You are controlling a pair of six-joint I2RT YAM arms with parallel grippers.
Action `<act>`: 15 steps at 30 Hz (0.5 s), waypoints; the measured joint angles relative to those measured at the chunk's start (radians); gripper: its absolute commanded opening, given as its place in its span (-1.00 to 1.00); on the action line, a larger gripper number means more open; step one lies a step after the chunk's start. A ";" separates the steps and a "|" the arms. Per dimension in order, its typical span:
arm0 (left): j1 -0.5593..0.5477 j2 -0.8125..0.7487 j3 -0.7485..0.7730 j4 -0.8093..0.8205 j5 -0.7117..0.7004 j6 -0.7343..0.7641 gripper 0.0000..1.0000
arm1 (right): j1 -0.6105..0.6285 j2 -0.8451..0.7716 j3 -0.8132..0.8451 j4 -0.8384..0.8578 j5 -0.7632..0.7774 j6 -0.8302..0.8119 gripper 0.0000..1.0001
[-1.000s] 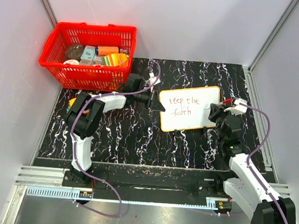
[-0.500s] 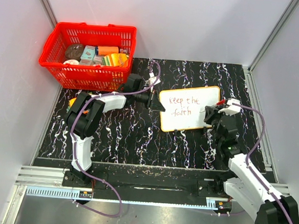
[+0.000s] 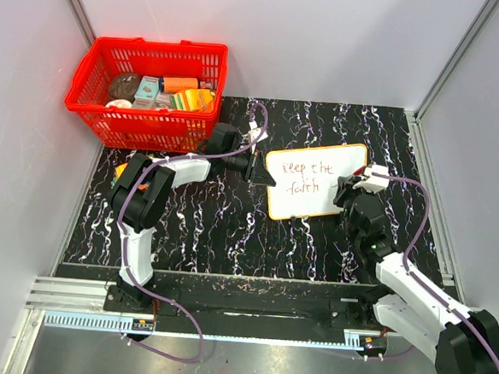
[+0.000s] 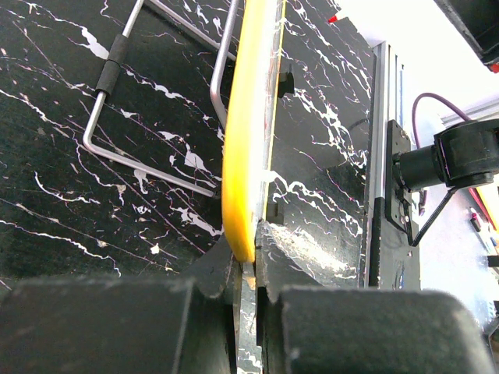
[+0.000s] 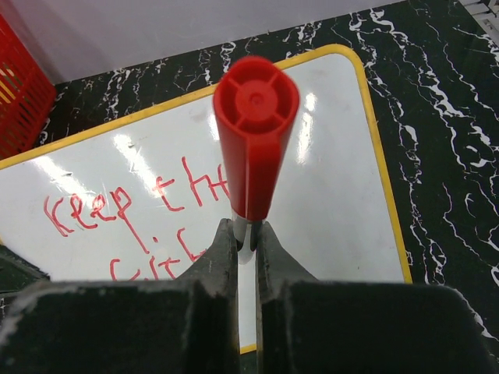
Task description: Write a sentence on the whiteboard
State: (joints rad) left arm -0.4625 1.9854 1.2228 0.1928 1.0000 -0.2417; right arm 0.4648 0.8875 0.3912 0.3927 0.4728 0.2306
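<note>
The whiteboard (image 3: 317, 205), white with a yellow rim and rounded corners, is sitting slightly askew on the dark marbled surface (image 3: 229, 228), right of centre. The sentence (image 3: 306, 177) is showing in thin red handwriting on two lines: "keep the" above "faith".

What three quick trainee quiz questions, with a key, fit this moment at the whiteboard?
1. True or false: the left gripper clamps the whiteboard by its yellow rim.
2. The right gripper holds: A) an eraser, B) a red marker, C) nothing.
3. Fill in: the sentence so far reads "keep the ____".
Key: 1 true; 2 B; 3 faith.
</note>
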 measured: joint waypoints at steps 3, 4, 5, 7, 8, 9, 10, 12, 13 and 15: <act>0.000 0.000 0.000 0.000 0.000 0.000 -1.00 | 0.000 0.027 0.000 0.012 0.010 -0.002 -1.00; 0.000 0.000 0.000 0.000 0.000 0.000 -1.00 | 0.000 0.035 0.000 0.018 0.013 -0.003 -1.00; 0.000 0.000 0.000 0.000 0.000 0.000 -1.00 | 0.000 0.042 0.000 0.024 0.014 -0.005 -1.00; 0.000 0.000 0.000 0.000 0.000 0.000 -1.00 | 0.000 0.062 0.003 0.043 0.016 -0.007 -1.00; 0.000 0.000 0.000 0.000 0.000 0.000 -1.00 | 0.000 0.072 0.004 0.051 0.016 -0.008 -1.00; 0.000 0.000 0.000 0.000 0.000 0.000 -1.00 | 0.000 0.086 0.007 0.057 0.016 -0.009 -1.00; 0.000 0.000 0.000 0.000 0.000 0.000 -1.00 | 0.000 0.102 0.011 0.065 0.016 -0.010 -1.00; 0.000 0.000 0.000 0.000 0.000 0.000 -1.00 | 0.000 0.131 0.019 0.077 0.016 -0.010 -1.00; 0.000 0.000 0.000 0.000 0.000 0.000 -1.00 | 0.000 0.145 0.023 0.083 0.016 -0.010 -1.00; 0.000 0.000 0.000 0.000 0.000 0.000 -1.00 | 0.000 0.171 0.029 0.095 0.018 -0.011 -1.00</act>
State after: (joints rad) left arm -0.4625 1.9854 1.2228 0.1928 1.0000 -0.2417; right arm 0.4648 1.0588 0.4206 0.4873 0.4908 0.2199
